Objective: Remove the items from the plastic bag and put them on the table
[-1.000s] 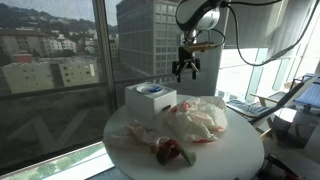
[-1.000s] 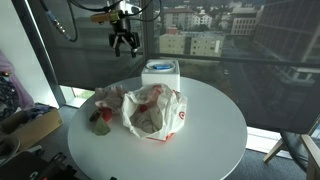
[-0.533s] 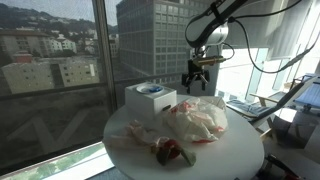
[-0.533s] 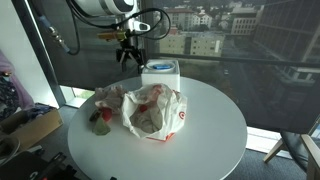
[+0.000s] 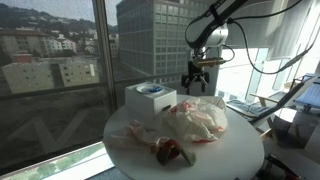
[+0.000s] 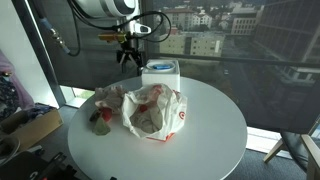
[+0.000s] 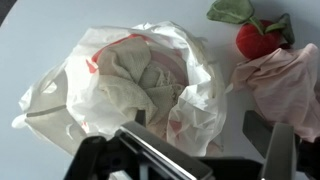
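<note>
The arm [image 5: 207,30] bends downward, its hand [image 5: 196,77] hanging open, with fingers [image 7: 278,148] spread wide.

Lighting: daylight enters through the windows [image 5: 60,60]; we find the interior dimmer in the first exterior view. Tabletop [image 6: 215,125] evenly lit, shadows soft. Wrist view: fingers [image 7: 160,155] blurred (too near the lens), plastic bag [image 7: 130,80] sharp and bright.

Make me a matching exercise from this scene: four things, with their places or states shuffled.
1 gripper
2 plastic bag
3 white box
4 red lump

A upright, something blue on top
B open, in the air, holding nothing
C lies outside the bag, green bit attached
D crumpled, something pale inside

Pairs: 1-B; 2-D; 3-A; 4-C
</note>
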Motion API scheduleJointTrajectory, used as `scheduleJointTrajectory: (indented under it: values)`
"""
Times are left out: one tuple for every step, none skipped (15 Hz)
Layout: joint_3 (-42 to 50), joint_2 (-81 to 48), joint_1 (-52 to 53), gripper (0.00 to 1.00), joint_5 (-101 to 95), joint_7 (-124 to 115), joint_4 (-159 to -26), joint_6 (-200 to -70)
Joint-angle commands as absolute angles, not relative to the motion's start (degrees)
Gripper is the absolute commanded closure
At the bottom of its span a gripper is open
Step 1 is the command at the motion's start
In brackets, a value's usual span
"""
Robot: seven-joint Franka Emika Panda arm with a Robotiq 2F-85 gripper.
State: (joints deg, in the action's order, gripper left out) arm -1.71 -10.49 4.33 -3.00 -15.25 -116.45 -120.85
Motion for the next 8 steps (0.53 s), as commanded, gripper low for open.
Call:
scheduleJointTrajectory:
  values:
    - [-1.55,-13.07,2.51,0.0,4.43,-13.75,-114.5,-120.98]
    - [-1.5,-13.78,1.95,0.0,6.83,-13.5,-114.43,-120.62]
    - [-1.26,-14.15,1.45,0.0,8.21,-13.45,-115.05,-121.82]
    - [-1.06,-14.68,0.84,0.0,9.67,-12.91,-115.31,-122.06]
    - [-0.75,-15.32,0.22,0.0,10.69,-12.59,-115.35,-122.04]
    - [-0.59,-16.15,-0.54,0.0,12.4,-11.85,-115.15,-121.85]
    - [-0.35,-16.84,-1.02,0.0,13.38,-11.7,-115.22,-122.23]
    - [-0.25,-17.69,-1.44,0.0,14.45,-11.27,-115.31,-123.34]
